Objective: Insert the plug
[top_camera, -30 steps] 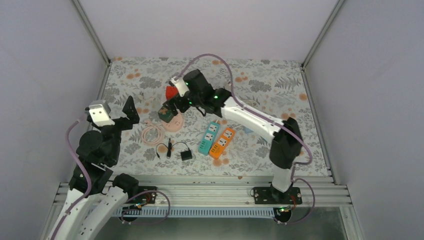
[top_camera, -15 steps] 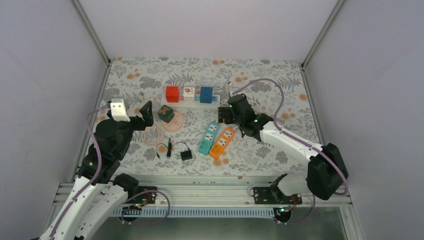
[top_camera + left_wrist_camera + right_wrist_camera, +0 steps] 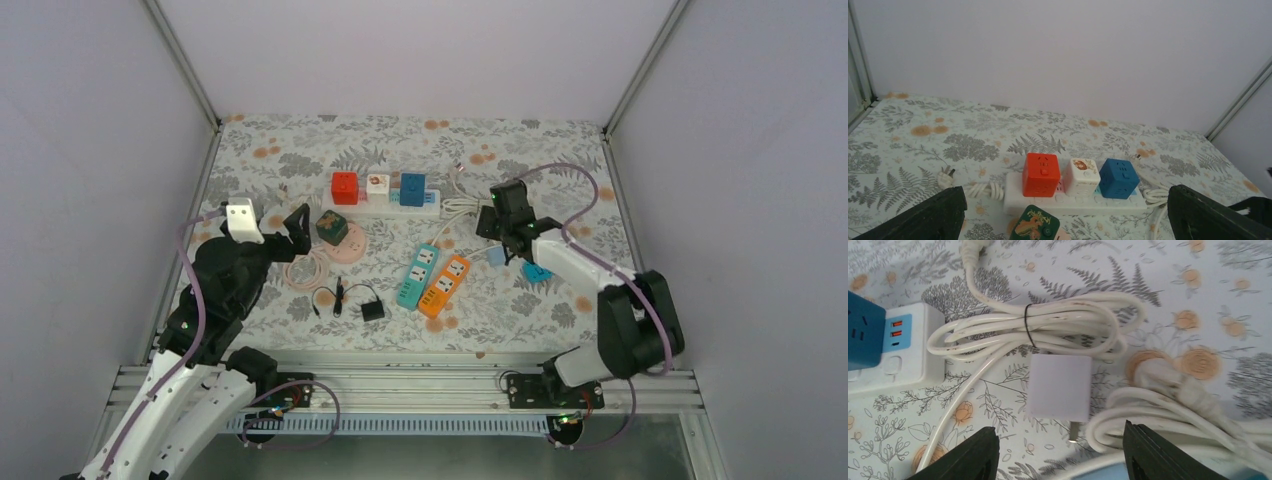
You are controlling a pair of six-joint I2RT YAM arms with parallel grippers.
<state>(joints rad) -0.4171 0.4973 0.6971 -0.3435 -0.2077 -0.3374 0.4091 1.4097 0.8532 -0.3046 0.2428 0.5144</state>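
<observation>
The white plug (image 3: 1059,387), a square block with one metal prong showing at its 6 o'clock edge, is lying flat on the floral table (image 3: 560,150), in the right half of it and toward the far side. Its 12 o'clock edge is touching a bundled white cord (image 3: 1048,327) tied with a thin black band. At 4 o'clock from the plug a second, thicker white cord (image 3: 1168,390) is looping past, just beside the prong.

The right gripper (image 3: 1059,430) is hovering over the plug with its fingers part open, one on each side of the block and neither touching it. In the top view the same gripper (image 3: 500,225) is covering the plug.

At 9 o'clock from the plug the white power strip (image 3: 385,205) is lying along the far side of the table, carrying a red cube (image 3: 345,187), a white cube (image 3: 377,185) and a blue cube (image 3: 412,188) in a row. At 7 o'clock from the right gripper, a teal strip (image 3: 417,274) and an orange strip (image 3: 445,285) are lying side by side.

Further toward 9 o'clock, a green cube (image 3: 332,227) is sitting on a pink disc (image 3: 350,245), with a pink coiled cable (image 3: 305,268) beside it and a black adapter (image 3: 372,310) nearer the arm bases.

The left gripper (image 3: 292,228) is hanging above the pink cable, jaws wide apart and holding nothing.
</observation>
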